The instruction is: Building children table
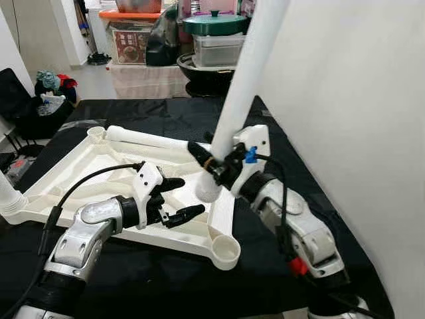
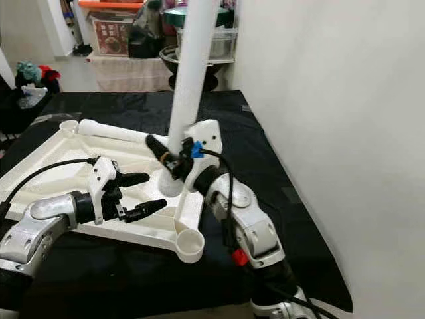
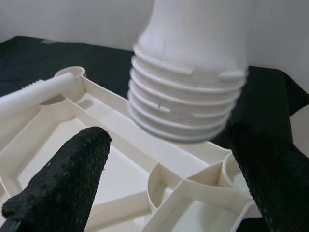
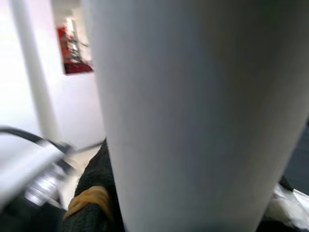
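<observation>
A cream table top lies upside down on the black cloth, with round sockets at its corners. My right gripper is shut on a long white table leg, which it holds nearly upright; the leg's threaded end hangs just above the frame's right rail. My left gripper is open over the frame, fingers pointing at that threaded end without touching it. A second white leg lies across the far side of the frame. The nearest corner socket stands empty.
A white wall runs close along the right. Beyond the black-covered table are stacked boxes and a green-lidded pot. A dark bag with cloth sits at the far left, and another white part at the left edge.
</observation>
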You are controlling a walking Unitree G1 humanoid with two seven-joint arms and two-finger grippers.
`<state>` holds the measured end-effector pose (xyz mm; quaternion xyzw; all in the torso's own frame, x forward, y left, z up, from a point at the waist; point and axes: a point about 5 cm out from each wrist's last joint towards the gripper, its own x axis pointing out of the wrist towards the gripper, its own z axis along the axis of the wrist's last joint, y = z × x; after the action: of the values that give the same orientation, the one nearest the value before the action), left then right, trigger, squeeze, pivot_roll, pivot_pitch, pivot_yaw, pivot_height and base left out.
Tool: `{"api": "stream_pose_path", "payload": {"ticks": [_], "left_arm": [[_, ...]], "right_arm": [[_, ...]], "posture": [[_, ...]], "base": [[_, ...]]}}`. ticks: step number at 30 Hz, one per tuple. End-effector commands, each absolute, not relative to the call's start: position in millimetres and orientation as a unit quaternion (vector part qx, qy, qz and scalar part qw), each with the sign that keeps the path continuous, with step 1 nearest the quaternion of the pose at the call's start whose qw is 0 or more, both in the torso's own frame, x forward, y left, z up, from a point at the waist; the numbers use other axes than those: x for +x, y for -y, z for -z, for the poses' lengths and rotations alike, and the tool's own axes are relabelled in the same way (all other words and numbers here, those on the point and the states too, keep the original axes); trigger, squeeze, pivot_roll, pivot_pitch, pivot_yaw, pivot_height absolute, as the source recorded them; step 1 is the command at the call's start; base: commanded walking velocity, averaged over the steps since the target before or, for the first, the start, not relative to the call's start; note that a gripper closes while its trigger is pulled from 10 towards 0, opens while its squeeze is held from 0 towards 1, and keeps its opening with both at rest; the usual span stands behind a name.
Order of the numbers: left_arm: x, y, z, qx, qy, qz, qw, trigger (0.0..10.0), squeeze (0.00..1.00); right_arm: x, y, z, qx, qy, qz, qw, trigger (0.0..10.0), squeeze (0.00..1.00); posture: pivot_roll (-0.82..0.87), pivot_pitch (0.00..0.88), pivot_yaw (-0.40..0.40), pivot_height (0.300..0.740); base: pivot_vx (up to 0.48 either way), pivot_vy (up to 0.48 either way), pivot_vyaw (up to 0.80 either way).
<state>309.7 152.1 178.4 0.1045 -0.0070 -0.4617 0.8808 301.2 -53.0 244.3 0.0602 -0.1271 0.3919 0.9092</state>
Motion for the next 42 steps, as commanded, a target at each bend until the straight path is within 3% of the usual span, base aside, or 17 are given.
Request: {"api": "stream_pose_path", "payload": {"ticks": [1,8,18,42], "left_arm": [[310.5,-148.6,-177.3,0.114,0.002,0.473,0.874,10.0,0.0],[312.2,-141.4,-178.0,0.117,0.008,0.486,0.866,10.0,0.0],[310.0,-129.8,-176.9,0.119,0.015,0.503,0.856,10.0,0.0],[305.0,-124.7,-171.7,0.109,0.013,0.508,0.855,10.0,0.0]], "right_arm": [[292.5,41.2,-255.9,0.076,0.14,-0.429,0.889,10.0,0.0],[281.6,22.7,-255.0,0.107,0.131,-0.469,0.867,10.0,0.0],[277.3,12.6,-240.6,0.111,0.102,-0.484,0.862,10.0,0.0],[295.8,28.0,-223.8,0.039,0.096,-0.419,0.902,10.0,0.0]], "posture": [[0.06,0.0,-0.011,0.74],[0.06,0.0,-0.016,0.74],[0.06,0.0,-0.018,0.74],[0.06,0.0,-0.021,0.74]], "base": [[0.0,0.0,0.0],[0.0,0.0,0.0],[0.0,0.0,0.0],[0.0,0.0,0.0]]}}
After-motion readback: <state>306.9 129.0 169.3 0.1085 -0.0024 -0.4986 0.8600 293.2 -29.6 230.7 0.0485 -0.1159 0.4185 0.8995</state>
